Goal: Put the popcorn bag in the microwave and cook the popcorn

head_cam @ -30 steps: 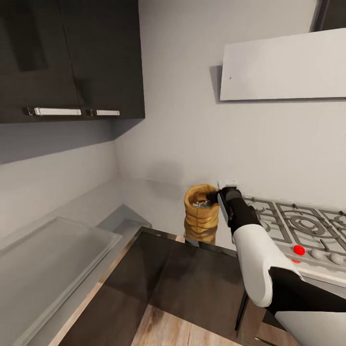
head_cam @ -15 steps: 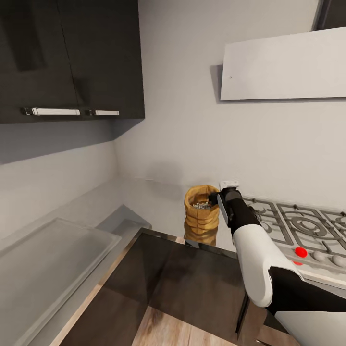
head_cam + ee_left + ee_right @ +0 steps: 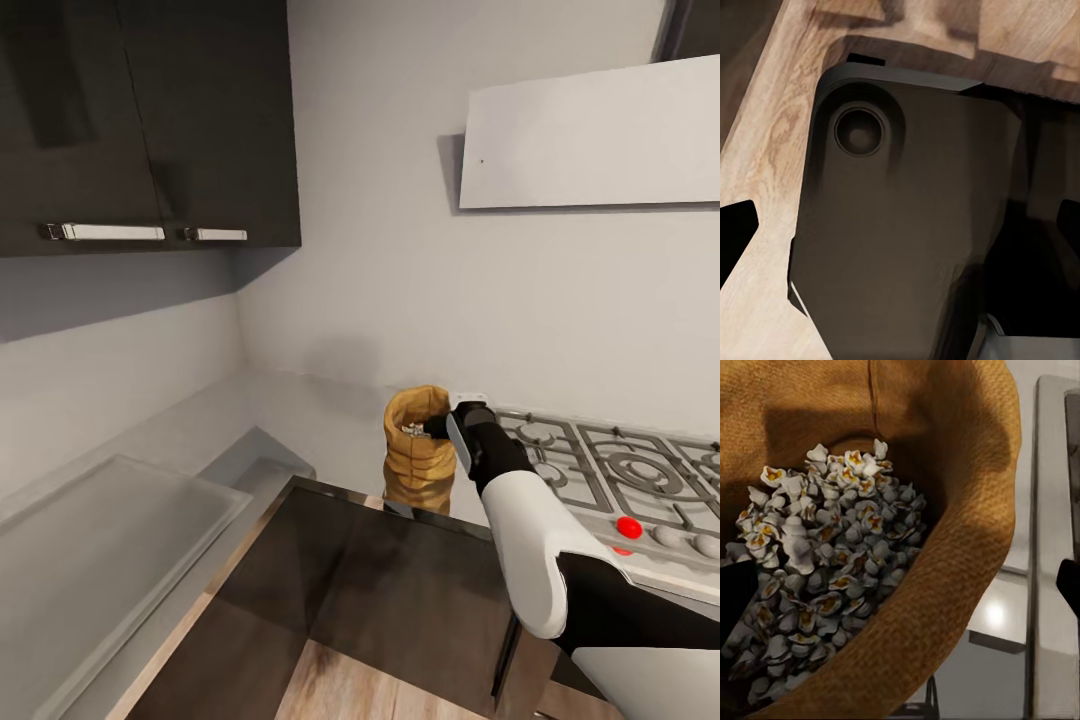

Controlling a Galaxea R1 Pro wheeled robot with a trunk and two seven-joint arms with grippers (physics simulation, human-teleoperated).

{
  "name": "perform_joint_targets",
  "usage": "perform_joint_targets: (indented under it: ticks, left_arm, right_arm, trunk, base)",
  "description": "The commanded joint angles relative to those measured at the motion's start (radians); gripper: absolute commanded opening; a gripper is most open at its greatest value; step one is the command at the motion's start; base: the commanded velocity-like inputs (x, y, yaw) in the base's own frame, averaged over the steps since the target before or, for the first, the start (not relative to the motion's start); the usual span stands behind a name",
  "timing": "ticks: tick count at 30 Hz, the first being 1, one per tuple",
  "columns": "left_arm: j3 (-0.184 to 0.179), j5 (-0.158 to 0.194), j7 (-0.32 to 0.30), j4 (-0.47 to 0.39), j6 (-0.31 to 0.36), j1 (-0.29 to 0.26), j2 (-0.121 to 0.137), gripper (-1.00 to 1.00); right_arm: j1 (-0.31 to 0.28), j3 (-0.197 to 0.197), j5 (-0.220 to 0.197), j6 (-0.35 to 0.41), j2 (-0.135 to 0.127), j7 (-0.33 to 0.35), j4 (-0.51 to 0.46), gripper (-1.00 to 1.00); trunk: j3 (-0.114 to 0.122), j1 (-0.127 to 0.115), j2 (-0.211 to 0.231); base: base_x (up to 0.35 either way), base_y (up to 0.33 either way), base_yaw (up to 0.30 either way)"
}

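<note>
Right gripper (image 3: 440, 425) sits at the rim of the popcorn bag (image 3: 418, 450), one finger over the mouth and one outside the wall by the wrist view, apparently straddling the rim; whether it has closed on the burlap cannot be told. One bag stands on the counter (image 3: 330, 415) in the corner, just beside the hob (image 3: 610, 470). Inside lies a heap of popcorn (image 3: 817, 585), pale kernels too many to count. Left gripper: dark finger edges show over a dark panel and wood floor; its opening cannot be judged.

Risk, as a judgement: a grip on the thin soft rim could crumple or slip, tipping the bag and spilling kernels. A lift near the hob could snag a grate.

Count: one bag, one hob, two cabinet handles (image 3: 105, 232).
</note>
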Motion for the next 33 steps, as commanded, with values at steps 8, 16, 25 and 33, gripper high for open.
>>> perform_joint_targets:
  ticks: [8, 16, 25, 33]
  left_arm:
    - [0.001, 0.006, 0.0, -0.001, -0.001, 0.0, -0.001, 1.0]
    - [0.001, 0.006, 0.0, 0.0, -0.001, 0.0, 0.0, 1.0]
    - [0.001, 0.006, 0.0, 0.0, -0.001, 0.0, -0.001, 1.0]
    - [0.001, 0.006, 0.0, 0.0, -0.001, 0.0, 0.0, 1.0]
  right_arm:
    - [-0.001, -0.005, 0.001, -0.004, 0.001, 0.001, 0.002, 1.0]
    - [-0.001, -0.004, 0.005, -0.01, 0.001, -0.002, 0.003, 1.0]
    - [-0.001, -0.005, 0.002, -0.012, 0.001, -0.017, 0.007, 1.0]
    - [-0.001, -0.007, 0.002, -0.06, 0.001, -0.018, 0.068, 1.0]
  trunk:
    - [-0.001, 0.0, -0.001]
    - [-0.001, 0.0, -0.001]
    - [-0.001, 0.0, -0.001]
    - [-0.001, 0.0, -0.001]
  base:
    - [0.0, 0.0, 0.0]
    - [0.0, 0.0, 0.0]
    - [0.0, 0.0, 0.0]
    - [0.0, 0.0, 0.0]
